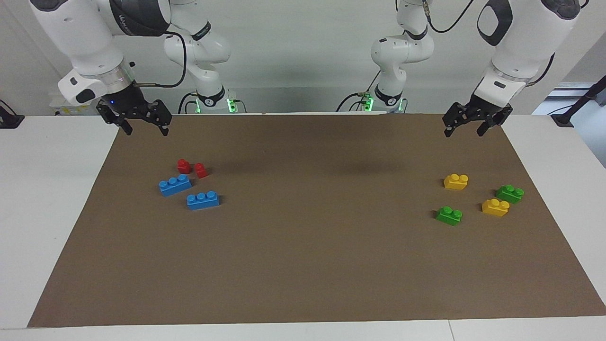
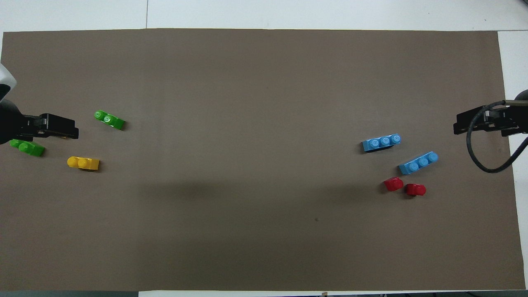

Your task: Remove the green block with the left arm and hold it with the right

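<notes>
Two green blocks lie on the brown mat (image 1: 303, 265) at the left arm's end. One green block (image 1: 449, 215) (image 2: 109, 119) is farther from the robots. The other green block (image 1: 510, 193) (image 2: 27, 147) is closer to the mat's end edge. My left gripper (image 1: 465, 131) (image 2: 51, 126) is open and empty, raised over the mat's left end, apart from both blocks. My right gripper (image 1: 145, 129) (image 2: 480, 123) is open and empty, raised over the mat at the right arm's end.
Two yellow bricks lie among the green ones: one (image 1: 456, 181) (image 2: 83, 163) nearer the robots, one (image 1: 495, 207) beside the end green block. At the right arm's end lie two blue bricks (image 1: 175, 185) (image 1: 202, 200) and two small red bricks (image 1: 183, 166) (image 1: 201, 170).
</notes>
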